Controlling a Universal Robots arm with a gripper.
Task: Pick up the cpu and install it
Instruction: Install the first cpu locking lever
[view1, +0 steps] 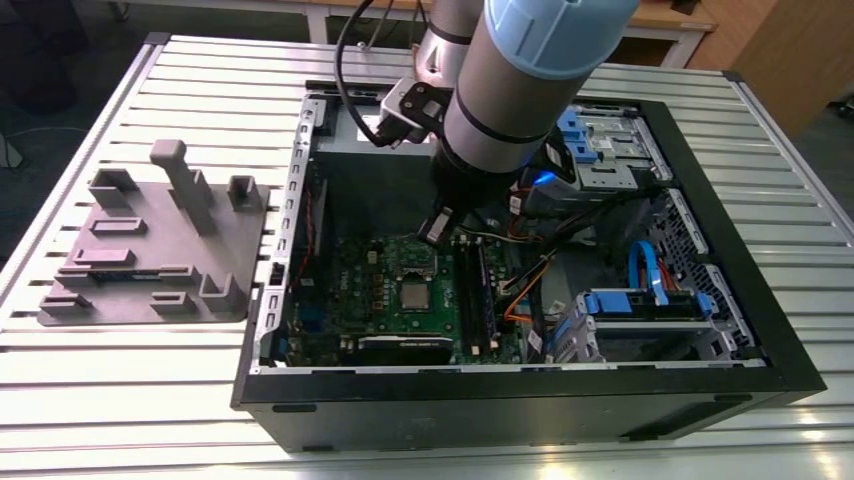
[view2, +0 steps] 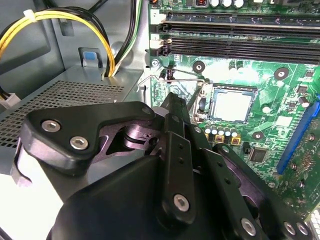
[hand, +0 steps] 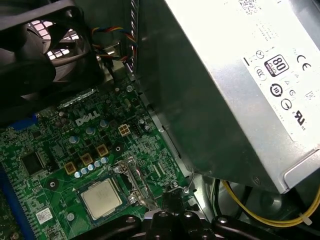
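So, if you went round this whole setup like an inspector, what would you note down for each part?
Surface: silver slatted metal table, carrying an open black computer case.
Job's things: small square silvery-grey cpu lies flat in its socket on the green motherboard.
Clutter: grey moulded tray with upright blocks, on the exterior view's left of the case.
Grippers: black gripper hangs inside the case above the motherboard, apart from the cpu; its jaws are shut, holding nothing.
Cables: yellow cable bundle beside the metal box; blue flat cable; black cable on the arm.
Surroundings: wooden furniture behind the table.
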